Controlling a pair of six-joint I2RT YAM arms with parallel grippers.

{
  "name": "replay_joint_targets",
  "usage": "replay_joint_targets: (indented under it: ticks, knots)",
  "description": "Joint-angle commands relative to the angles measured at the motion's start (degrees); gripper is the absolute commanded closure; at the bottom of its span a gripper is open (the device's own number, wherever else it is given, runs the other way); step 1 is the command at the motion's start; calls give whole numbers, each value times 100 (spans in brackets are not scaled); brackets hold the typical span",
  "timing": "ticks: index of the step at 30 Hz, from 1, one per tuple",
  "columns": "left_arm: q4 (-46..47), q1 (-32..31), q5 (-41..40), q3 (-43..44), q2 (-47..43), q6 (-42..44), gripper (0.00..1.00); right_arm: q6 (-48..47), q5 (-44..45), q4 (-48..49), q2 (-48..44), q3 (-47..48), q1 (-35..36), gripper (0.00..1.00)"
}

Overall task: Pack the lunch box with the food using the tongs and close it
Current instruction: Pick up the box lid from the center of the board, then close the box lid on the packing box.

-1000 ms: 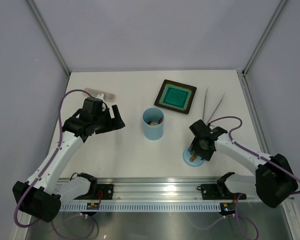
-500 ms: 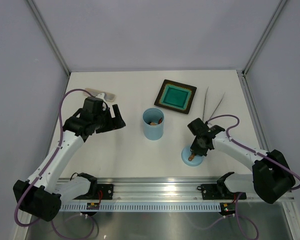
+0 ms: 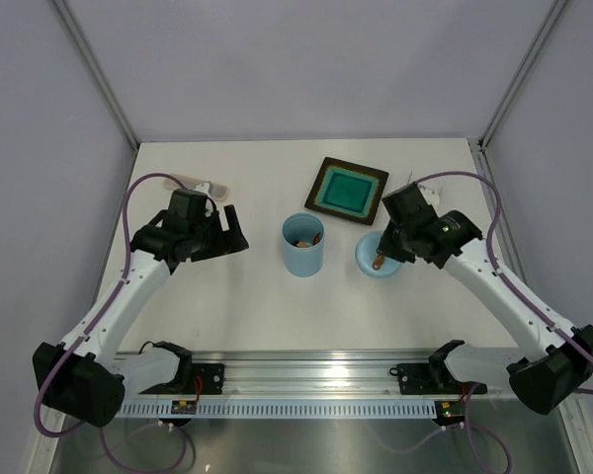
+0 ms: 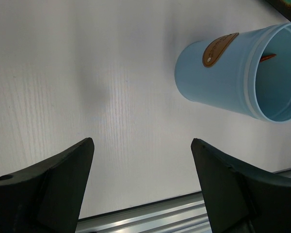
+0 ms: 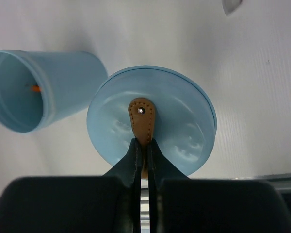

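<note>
1. The right gripper [image 3: 383,257] is staying clenched on the brown strap [image 5: 142,115] of the round blue lid [image 3: 371,262]; in the right wrist view its two fingers [image 5: 134,154] are pressing this strap from both sides.
2. The lid is hanging just to the right of the lunch box [image 3: 302,247], near it. I cannot tell if the lid is touching the table [image 3: 257,296].
3. The lunch box is standing upright and uncovered in the middle of the table, between the two arms.
4. Some food [image 3: 303,240] is lying inside the lunch box; in the right wrist view an orange piece [image 5: 35,89] is showing at its bottom.
5. The left gripper [image 3: 234,229] is hovering to the left of the lunch box, well apart from it. Its jaws are standing wide apart and are grasping nothing.
6. In the left wrist view the lunch box [image 4: 233,82] is showing a small brown label on its wall.
7. The square teal plate [image 3: 317,195] is lying on the far side of the lunch box, a little to the right.
</note>
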Motion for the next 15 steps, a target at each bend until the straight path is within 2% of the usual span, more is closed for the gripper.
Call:
replay_joint_targets:
  ticks: [1, 6, 10, 15]
  knots:
    - [152, 31, -177, 295, -33, 25, 14, -927, 30, -467, 412, 1325, 49, 100]
    - [46, 39, -337, 234, -200, 43, 13, -1981, -515, -1188, 1669, 3573, 75, 100]
    - [90, 66, -320, 41, -261, -62, 13, -2501, -876, -1566, 2522, 4894, 128, 100]
    - [11, 75, -205, 32, -314, -45, 13, -2783, -842, -2261, 3735, 6361, 523, 100]
